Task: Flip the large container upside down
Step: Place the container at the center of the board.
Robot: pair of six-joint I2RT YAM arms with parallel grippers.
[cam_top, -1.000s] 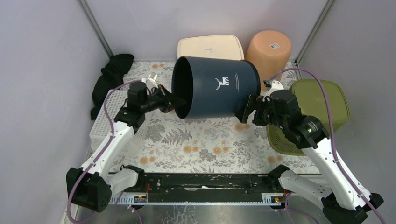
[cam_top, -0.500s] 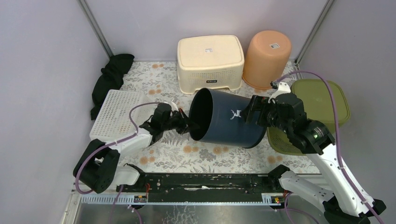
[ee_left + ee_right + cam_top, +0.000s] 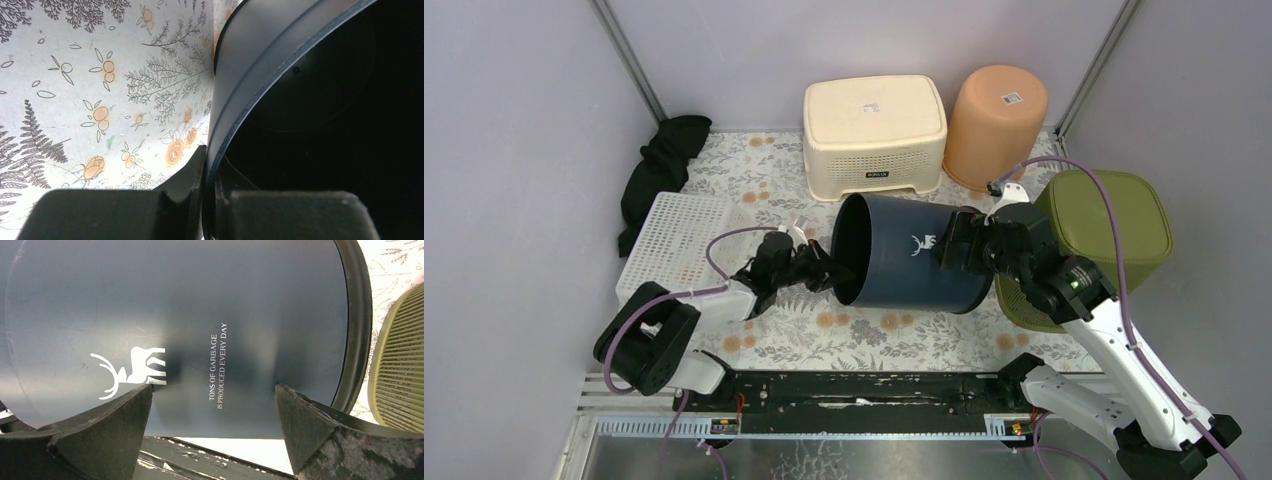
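The large container (image 3: 914,265), a dark blue bin with a white deer logo, lies on its side on the flowered table, mouth facing left. My left gripper (image 3: 829,272) sits low at the mouth. It pinches the rim (image 3: 220,115), one finger outside the wall and one inside (image 3: 210,170). My right gripper (image 3: 954,245) stands open at the container's upper side. Its two fingers spread wide over the printed wall (image 3: 200,315), on either side of the lettering (image 3: 212,405); whether they touch it I cannot tell.
Behind the container stand an upturned cream basket (image 3: 874,130) and an upturned orange bucket (image 3: 997,120). An olive green lidded basket (image 3: 1114,220) is close on its right. A white perforated tray (image 3: 669,245) and a black cloth (image 3: 659,165) lie at the left. A black rail (image 3: 854,390) runs along the near edge.
The container has come down from mid-air onto the table and now lies on its side. My left arm has dropped low with the rim; the right gripper has barely moved, still open.
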